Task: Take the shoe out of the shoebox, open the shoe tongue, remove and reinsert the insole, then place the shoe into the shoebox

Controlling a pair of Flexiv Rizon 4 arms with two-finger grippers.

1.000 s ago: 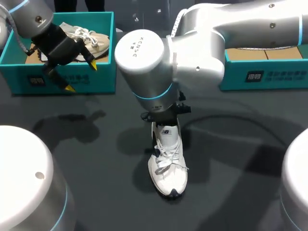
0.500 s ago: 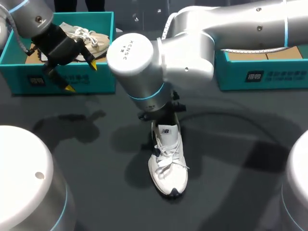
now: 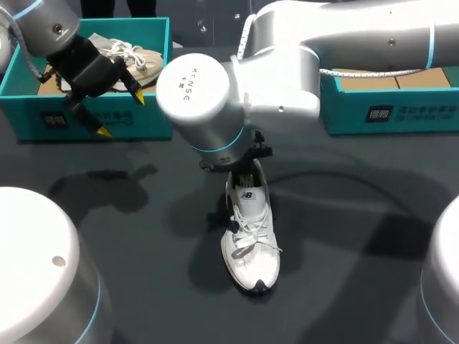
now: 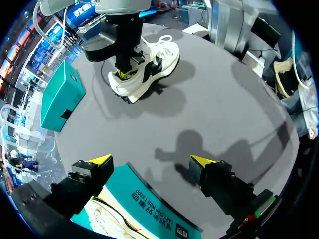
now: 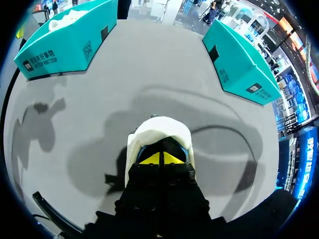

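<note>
A white laced shoe (image 3: 249, 240) stands upright on the dark table, toe toward me. My right arm comes over its heel, and the wrist hides the fingers in the head view. In the right wrist view my right gripper (image 5: 160, 159) is shut, its yellow tips pressed together down inside the shoe's (image 5: 157, 130) opening. The left wrist view shows the same from the side: right gripper (image 4: 126, 72) in the white shoe (image 4: 152, 64). My left gripper (image 3: 120, 113) hangs open and empty above the front wall of the left teal shoebox (image 3: 154, 118), its tips (image 4: 100, 160) wide apart.
A beige shoe (image 3: 133, 57) lies inside the left shoebox (image 5: 65, 42). A second teal shoebox (image 3: 391, 107) sits at the back right, also seen in the right wrist view (image 5: 238, 59). The shoe stands between the two boxes.
My right arm's wrist and forearm have swung a little left and back over the shoe's heel. The shoe and my left arm have stayed in place.
</note>
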